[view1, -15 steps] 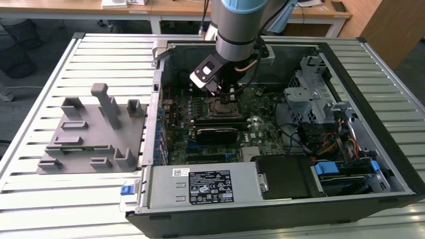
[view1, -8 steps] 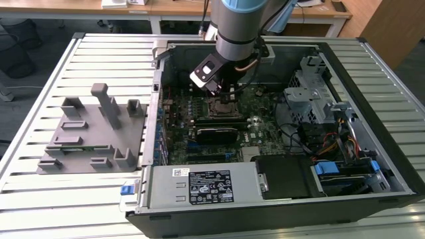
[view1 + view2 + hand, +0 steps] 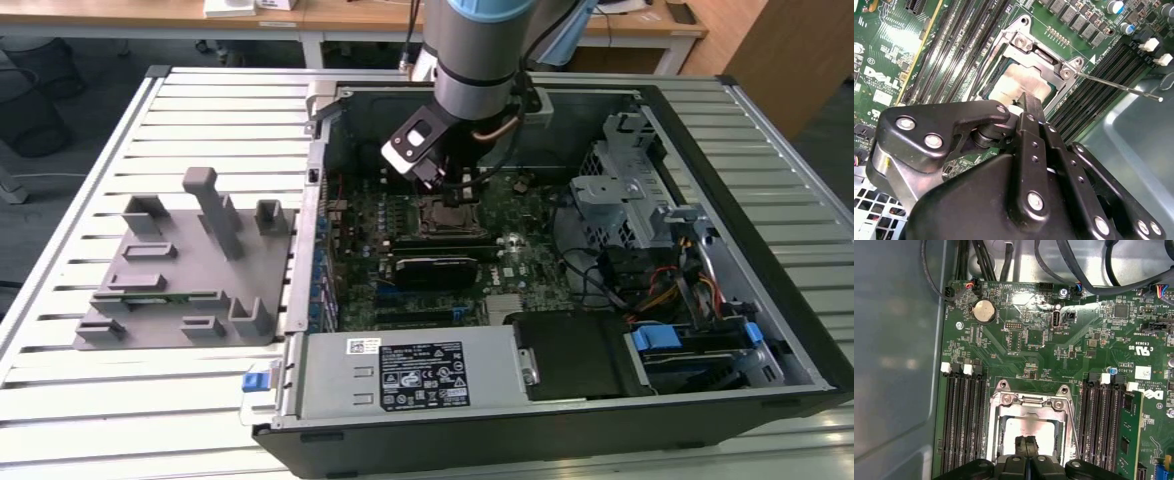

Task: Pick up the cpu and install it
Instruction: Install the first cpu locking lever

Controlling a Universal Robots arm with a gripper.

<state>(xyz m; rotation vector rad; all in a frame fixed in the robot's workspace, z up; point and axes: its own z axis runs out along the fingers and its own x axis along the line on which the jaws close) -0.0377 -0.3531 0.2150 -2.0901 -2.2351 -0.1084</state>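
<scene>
My claw [image 3: 1024, 101] is nearest: black links and fingers, tips pinched together with nothing between them that I can see. The tips point down at the middle of the socket [image 3: 1004, 401]. Whether they touch the chip or hang just off it, can't tell. My guess is that closed tips work as one blunt point, for pressing or nudging rather than gripping.

The cpu [image 3: 1021, 80] lies flat inside the socket's window, silvery top up, directly under my tips. So it's out of my grasp and in its place. Whether it's fully seated, can't tell.

The lever rod [image 3: 1119, 87] sticks out sideways from a socket corner, over the memory slots [image 3: 961, 425]. It looks unlatched, so I judge the chip isn't clamped down yet.

The slots flank the socket on both sides, and one memory stick [image 3: 1130, 440] stands just past one flank. Beyond the socket sits a coin battery [image 3: 985, 311]. Farther off, cables [image 3: 979, 260] run along the board edge.

In the exterior view my arm [image 3: 474, 60] drops straight into the open case [image 3: 534, 440], right above the socket, which makes for a vertical approach. The grey fixture blocks [image 3: 174, 260] sit well apart from the socket, outside the case on the slatted table [image 3: 214, 120].
</scene>
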